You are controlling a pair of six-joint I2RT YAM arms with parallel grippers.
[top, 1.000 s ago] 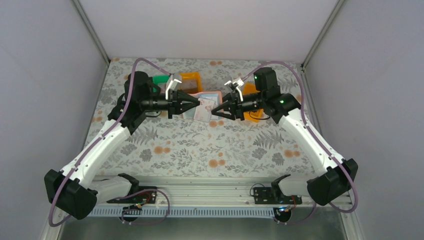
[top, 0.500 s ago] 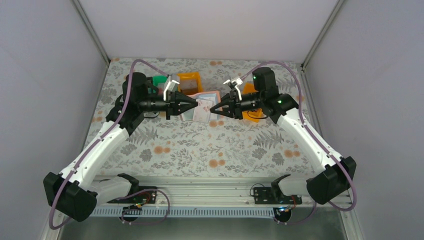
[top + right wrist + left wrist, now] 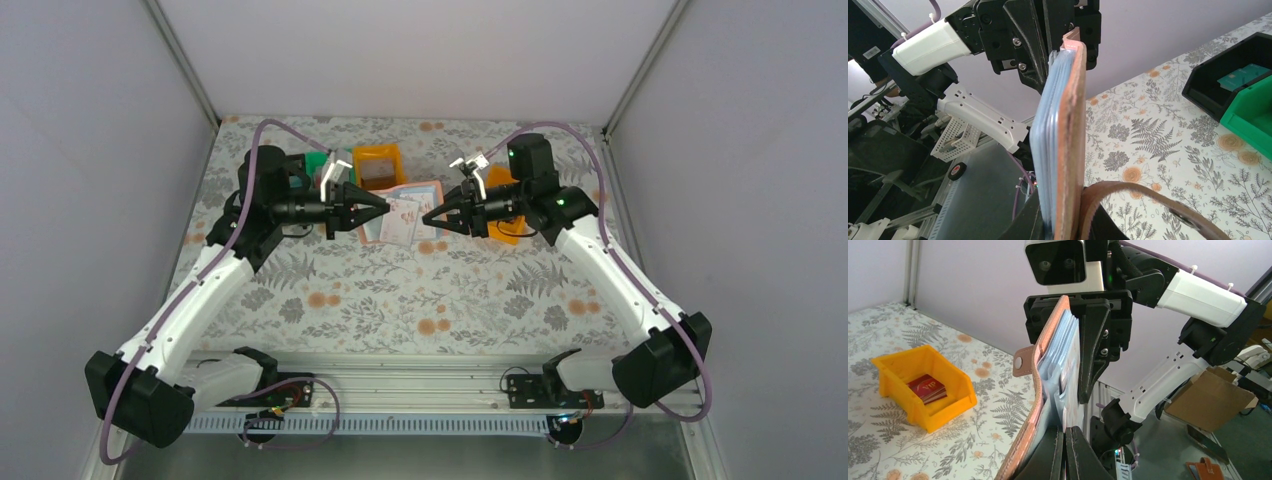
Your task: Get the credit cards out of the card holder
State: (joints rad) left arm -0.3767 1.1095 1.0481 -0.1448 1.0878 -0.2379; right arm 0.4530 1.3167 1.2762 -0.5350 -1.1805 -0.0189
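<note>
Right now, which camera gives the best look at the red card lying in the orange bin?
The left wrist view: the red card lies in the orange bin close up, its white print visible. The top view shows only a small dark patch in that bin; the right wrist view misses it entirely.

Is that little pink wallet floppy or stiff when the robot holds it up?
Probably bendy: the card holder curves between the left fingers and the right fingers. Its clear sleeves fan apart, so they would likely flap. It seems light, since pinches at two edges hold it up.
</note>
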